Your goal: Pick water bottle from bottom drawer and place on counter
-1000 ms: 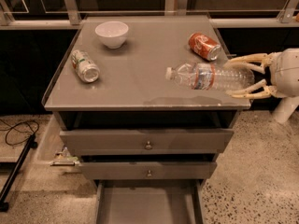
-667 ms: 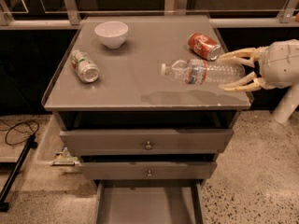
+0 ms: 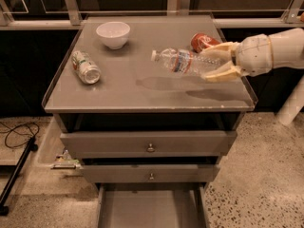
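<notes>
The water bottle [image 3: 183, 62] is clear with a red-and-white label and a white cap pointing left. It is held lying sideways a little above the counter [image 3: 142, 87], over its right-middle part. My gripper [image 3: 217, 62] comes in from the right and is shut on the bottle's base end. The bottom drawer [image 3: 151, 207] stands pulled open at the foot of the cabinet, its grey floor bare.
A white bowl [image 3: 113, 34] sits at the counter's back left. A silver-green can [image 3: 86, 67] lies on the left. A red soda can [image 3: 203, 42] lies at the back right, just behind the bottle. Two knobbed drawers [image 3: 150, 143] are shut.
My gripper has carried the bottle leftward from the counter's right edge toward its middle. The bottle stays lying sideways in my grip.
</notes>
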`<state>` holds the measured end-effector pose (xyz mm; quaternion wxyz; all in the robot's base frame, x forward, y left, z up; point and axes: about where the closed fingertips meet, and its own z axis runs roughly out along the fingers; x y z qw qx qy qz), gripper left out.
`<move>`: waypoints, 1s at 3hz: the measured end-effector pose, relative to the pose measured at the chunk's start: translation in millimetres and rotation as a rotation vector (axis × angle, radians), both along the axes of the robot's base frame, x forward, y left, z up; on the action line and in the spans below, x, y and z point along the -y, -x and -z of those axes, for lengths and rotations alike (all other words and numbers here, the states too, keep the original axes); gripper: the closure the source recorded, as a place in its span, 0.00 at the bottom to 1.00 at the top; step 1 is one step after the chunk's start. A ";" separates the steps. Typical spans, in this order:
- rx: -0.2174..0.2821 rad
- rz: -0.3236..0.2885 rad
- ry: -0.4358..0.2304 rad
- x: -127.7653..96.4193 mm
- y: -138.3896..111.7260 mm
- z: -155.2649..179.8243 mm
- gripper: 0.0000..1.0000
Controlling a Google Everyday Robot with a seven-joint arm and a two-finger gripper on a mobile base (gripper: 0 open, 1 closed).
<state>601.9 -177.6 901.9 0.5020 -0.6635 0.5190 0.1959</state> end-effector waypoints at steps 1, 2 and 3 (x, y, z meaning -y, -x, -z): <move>-0.061 0.102 -0.034 3.0 -12.9 2.9 1.00; -0.104 0.184 -0.036 -1.2 -25.1 12.1 1.00; -0.147 0.217 0.004 -9.0 -38.8 24.7 1.00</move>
